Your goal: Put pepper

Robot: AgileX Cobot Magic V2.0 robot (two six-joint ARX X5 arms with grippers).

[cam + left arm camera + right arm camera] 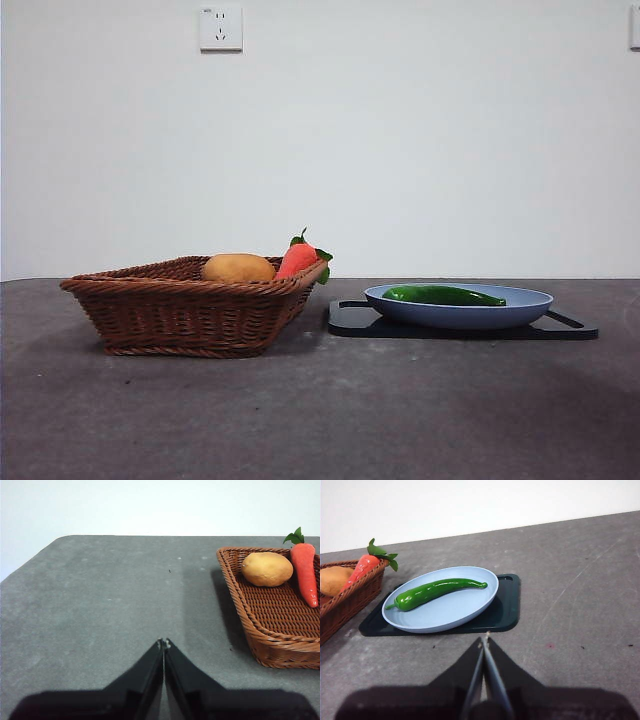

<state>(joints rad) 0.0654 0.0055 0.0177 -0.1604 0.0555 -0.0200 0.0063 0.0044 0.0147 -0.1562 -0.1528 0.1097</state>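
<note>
The long, glossy dark-green pepper [443,295] [436,591] lies flat in a pale blue oval plate [520,312] [455,611], which rests on a black tray [350,320] [507,607]. My right gripper [485,640] is shut and empty, a short way back from the plate's near rim. My left gripper [163,643] is shut and empty over bare table, to the side of the wicker basket [180,310] [280,630]. Neither arm shows in the front view.
The brown wicker basket holds a rounded orange-yellow fruit [238,268] [266,569] and a red-orange carrot-like piece with green leaves [298,258] [305,570]. The grey table [320,420] ends at a white wall with a socket [221,28].
</note>
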